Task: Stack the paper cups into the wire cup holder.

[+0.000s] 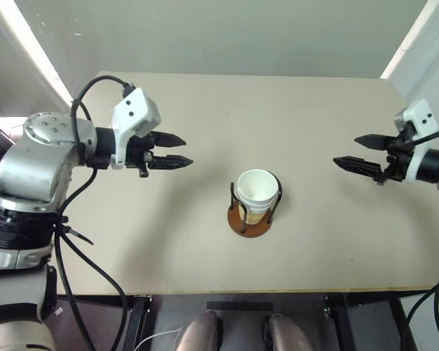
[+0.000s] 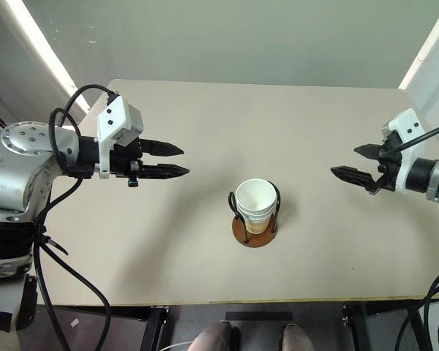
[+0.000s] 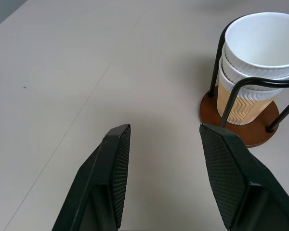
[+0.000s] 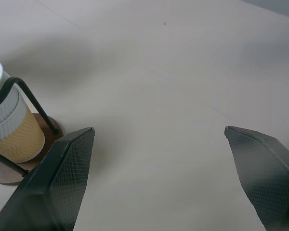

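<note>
The paper cups (image 1: 256, 194) sit nested in one stack inside the wire cup holder (image 1: 253, 218), which stands on the table (image 1: 205, 110) toward its near edge, about midway between the two arms. Three white rolled rims show one above the other in the left wrist view, but only the lowest cup's tan, zigzag-ribbed wall is visible; the walls of the upper cups are hidden inside the ones below. The black wire loops cross in front of the stack and hide thin strips of it, and the cups cover most of the reddish-brown base, leaving only its outer ring in sight. In the right wrist view the stack is cut off at the frame edge, so just part of the rim and wall can be seen. The left gripper (image 1: 175, 151) hangs above the table well to the left of the holder, its fingers parted with nothing between them. The right gripper (image 1: 360, 153) hangs well to the right of the holder, fingers spread wide and empty; its arm runs out of frame.
</note>
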Motion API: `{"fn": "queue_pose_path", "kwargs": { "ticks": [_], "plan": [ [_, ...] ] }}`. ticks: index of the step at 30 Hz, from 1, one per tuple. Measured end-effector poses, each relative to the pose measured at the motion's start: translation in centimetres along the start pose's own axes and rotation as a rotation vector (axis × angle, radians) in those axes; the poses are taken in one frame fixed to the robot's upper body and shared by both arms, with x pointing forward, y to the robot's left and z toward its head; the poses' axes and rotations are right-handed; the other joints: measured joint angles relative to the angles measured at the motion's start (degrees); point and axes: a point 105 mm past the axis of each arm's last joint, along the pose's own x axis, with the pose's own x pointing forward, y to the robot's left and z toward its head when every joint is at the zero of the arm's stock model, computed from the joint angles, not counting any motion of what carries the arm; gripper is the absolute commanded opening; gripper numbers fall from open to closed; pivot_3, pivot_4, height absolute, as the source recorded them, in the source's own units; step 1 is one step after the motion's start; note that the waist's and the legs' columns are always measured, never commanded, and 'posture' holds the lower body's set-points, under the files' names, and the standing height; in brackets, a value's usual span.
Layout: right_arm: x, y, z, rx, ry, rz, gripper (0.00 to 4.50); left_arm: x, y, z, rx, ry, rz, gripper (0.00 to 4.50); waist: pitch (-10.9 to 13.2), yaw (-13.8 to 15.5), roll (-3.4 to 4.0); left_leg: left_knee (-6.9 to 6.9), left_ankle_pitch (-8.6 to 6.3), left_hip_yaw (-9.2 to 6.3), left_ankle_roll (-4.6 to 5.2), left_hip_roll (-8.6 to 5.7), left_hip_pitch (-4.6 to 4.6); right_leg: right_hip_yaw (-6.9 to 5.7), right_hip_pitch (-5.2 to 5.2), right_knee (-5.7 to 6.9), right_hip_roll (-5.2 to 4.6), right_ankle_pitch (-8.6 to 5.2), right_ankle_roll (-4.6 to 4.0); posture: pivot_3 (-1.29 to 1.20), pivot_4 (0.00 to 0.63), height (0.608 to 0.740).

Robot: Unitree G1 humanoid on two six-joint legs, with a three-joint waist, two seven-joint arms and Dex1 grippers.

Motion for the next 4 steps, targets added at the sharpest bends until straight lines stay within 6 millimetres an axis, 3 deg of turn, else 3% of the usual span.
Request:
{"fn": "queue_pose_path", "kwargs": {
  "ticks": [4],
  "plan": [
    [-0.20, -0.13, -0.22, -0.002, 0.013, -0.009, 4.48, 0.03, 0.01, -0.01, -0.001, -0.001, 0.000, 2.42, 0.00, 0.01, 0.00, 0.00, 0.00, 0.00, -0.01, 0.00, 0.00, 0.00, 0.00, 0.00, 0.00, 0.00, 0.00, 0.00, 0.150, 0.740]
  ]
}}
